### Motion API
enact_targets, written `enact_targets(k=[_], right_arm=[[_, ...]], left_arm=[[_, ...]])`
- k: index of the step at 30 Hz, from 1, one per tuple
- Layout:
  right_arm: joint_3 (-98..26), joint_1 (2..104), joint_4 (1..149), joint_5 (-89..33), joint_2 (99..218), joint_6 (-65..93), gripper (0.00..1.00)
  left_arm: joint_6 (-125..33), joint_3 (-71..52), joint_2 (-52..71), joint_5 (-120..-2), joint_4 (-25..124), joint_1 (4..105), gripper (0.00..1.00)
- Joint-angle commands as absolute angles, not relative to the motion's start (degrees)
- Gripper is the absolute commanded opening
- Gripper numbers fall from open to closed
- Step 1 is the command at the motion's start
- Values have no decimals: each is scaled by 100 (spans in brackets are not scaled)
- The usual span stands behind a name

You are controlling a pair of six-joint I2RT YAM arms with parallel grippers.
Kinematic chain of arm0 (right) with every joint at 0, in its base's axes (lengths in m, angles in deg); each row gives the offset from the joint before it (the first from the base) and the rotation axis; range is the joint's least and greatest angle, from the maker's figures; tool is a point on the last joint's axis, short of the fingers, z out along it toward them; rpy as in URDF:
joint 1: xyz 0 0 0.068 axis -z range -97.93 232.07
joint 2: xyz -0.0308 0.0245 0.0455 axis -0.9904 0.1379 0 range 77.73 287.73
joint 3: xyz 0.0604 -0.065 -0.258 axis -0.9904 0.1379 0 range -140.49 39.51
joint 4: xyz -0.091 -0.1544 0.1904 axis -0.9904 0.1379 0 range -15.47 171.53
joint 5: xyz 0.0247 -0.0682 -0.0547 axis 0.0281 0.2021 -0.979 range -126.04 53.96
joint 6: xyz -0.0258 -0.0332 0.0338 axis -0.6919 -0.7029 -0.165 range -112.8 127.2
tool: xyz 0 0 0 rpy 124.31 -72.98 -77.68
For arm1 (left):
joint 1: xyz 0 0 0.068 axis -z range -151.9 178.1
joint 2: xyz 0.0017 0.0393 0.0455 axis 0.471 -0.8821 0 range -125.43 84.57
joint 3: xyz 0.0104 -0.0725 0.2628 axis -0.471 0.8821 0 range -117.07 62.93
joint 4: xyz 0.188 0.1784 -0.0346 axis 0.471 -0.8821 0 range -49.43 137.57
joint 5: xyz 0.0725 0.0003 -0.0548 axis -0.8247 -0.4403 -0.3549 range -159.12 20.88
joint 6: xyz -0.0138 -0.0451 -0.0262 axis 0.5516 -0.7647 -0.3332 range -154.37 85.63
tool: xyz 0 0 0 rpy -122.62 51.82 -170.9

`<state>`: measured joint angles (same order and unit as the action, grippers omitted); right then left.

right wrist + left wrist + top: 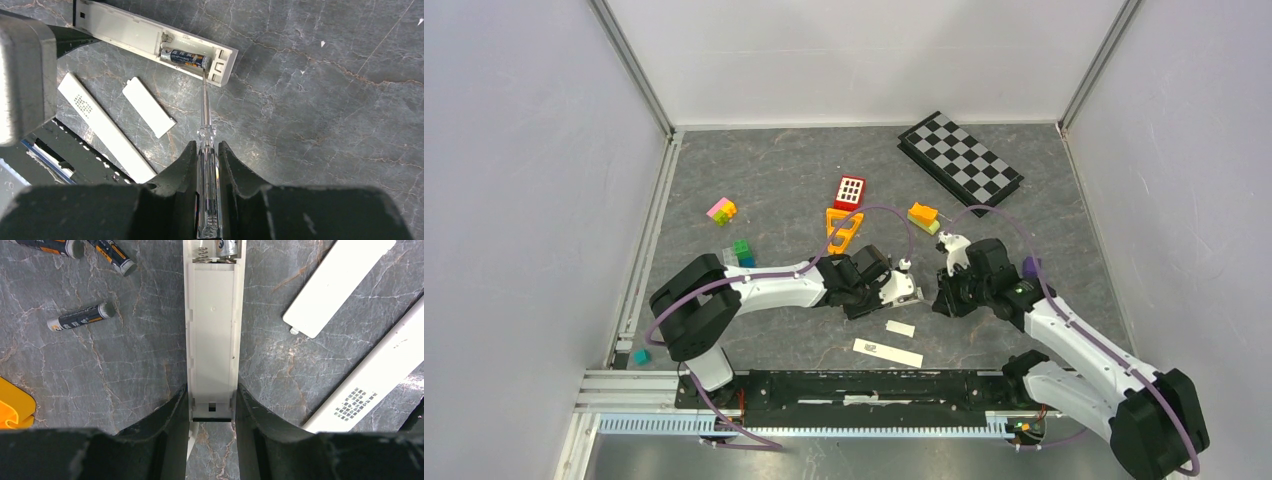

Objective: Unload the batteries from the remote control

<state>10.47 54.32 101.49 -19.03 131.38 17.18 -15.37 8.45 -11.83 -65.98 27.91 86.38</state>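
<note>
R tool [207, 148] clamped on screwdriver [205, 107]; tip at right end of battery [184, 57], which lies lengthwise in remote [125, 27], roughly crosswise to shaft. L tool [211, 396] grips remote's left end. R arm nearer.

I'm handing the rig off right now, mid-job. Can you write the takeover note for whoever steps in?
Left gripper: shut on one end of the remote, which has its back open.
Right gripper: shut on the screwdriver, tip at the battery inside the compartment.
Done: cover off; three loose batteries lie on the table.
Left: pry out that one visible battery.
</note>
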Motion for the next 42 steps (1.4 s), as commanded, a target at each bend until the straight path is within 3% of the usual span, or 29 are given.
enact_targets(k=[1,26,42], right_arm=[[810,5403,10208,-1953,13304,1644,0],[787,5397,9719,-1162,13426,1753,0],[1077,5394,9716,-2769,13283,2083,0]], left_arm=[[-1433,738,-1283,-6613,2786,8686,3],[-1446,721,-1316,-6634,2772,8694,3],[-1424,781,-1258,-6675,2812,8694,3]])
